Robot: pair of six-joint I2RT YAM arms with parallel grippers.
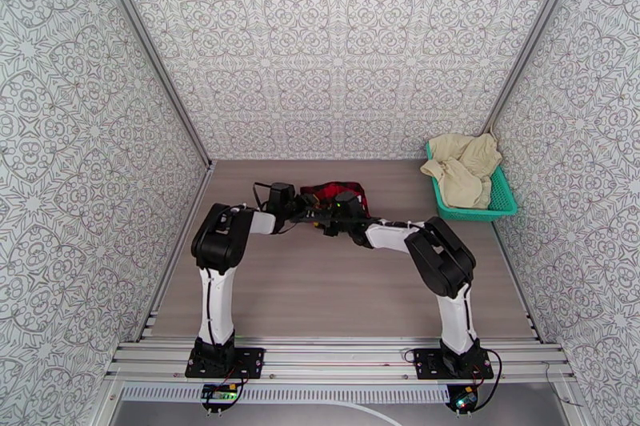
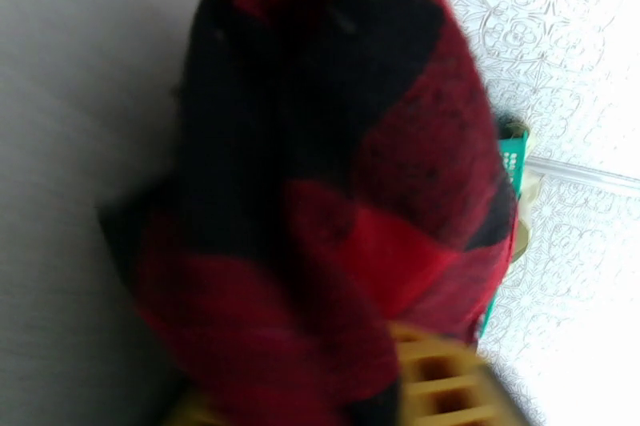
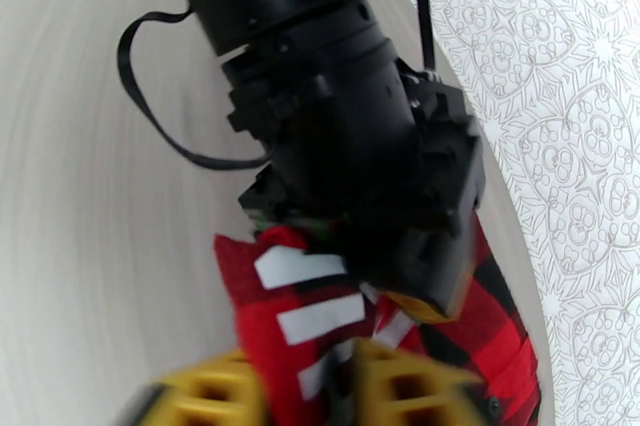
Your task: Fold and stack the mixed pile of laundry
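Near half of the tabletop (image 1: pixel 320 291) was bare, with walls (image 1: pixel 96 139) boxing the left, far and right edges. The checked shirt (image 1: pixel 340 197) sat bunched mid-far, red-black squares, white label strips showing. Left jaws were clamped on the shirt. Right jaws stood partly apart, shirt fabric between them. Cream cloths (image 1: pixel 464 167) were heaped in the teal basket (image 1: pixel 502 207), far right corner.
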